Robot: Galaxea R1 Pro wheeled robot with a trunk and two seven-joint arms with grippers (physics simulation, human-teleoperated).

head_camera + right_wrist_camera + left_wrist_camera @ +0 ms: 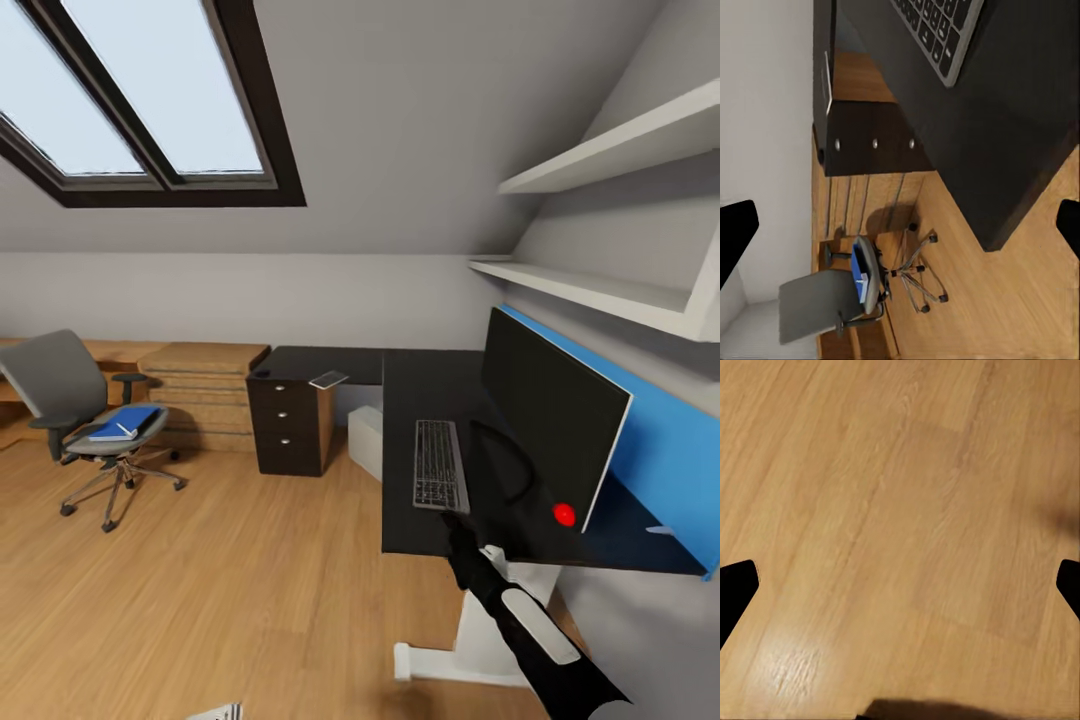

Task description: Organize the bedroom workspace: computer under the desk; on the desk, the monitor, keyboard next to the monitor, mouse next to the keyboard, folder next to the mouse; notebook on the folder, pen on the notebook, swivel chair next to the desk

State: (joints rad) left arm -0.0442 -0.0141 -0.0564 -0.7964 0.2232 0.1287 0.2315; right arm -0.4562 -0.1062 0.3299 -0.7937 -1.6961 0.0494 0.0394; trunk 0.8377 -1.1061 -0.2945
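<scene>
Keyboard work looks finished to my eye: the slim grey-framed keyboard with dark keys (pixel 440 466) lies flat on the glossy black L-shaped desk (pixel 430 385), just beside the wide black flat-screen monitor (pixel 553 412) on its slim stand; my right gripper (pixel 458 522) hovers at the desk's front edge, just short of the keyboard's near end, and its two dark fingertips (pixel 736 229) stand far apart with nothing between them, so it is spread and empty; I judge the step in hand to be the mouse, or else fetching the folder. I cannot pick out a mouse with certainty; a small red blob sits by the monitor's lower corner and I cannot tell what it is.

The bright blue flat binder (pixel 125 423) rests on the seat of the grey upholstered swivel chair (pixel 85 420), well apart from the desk, across the oak plank floor (pixel 220 590); a thin flat grey object lies on the desk's far wing above the dark drawers with silver knobs (pixel 284 425), and the light grey tower case (pixel 366 440) stands under the desk. The next move calls for pulling my right arm back and rolling toward the chair.

My right wrist camera gives the keyboard's keys (pixel 941 30), the drawer knobs and the chair with its blue binder (pixel 860 274) together; my left wrist camera gives bare floor planks (pixel 900 525), with the left gripper's (pixel 900 585) dark tips wide apart, empty.
</scene>
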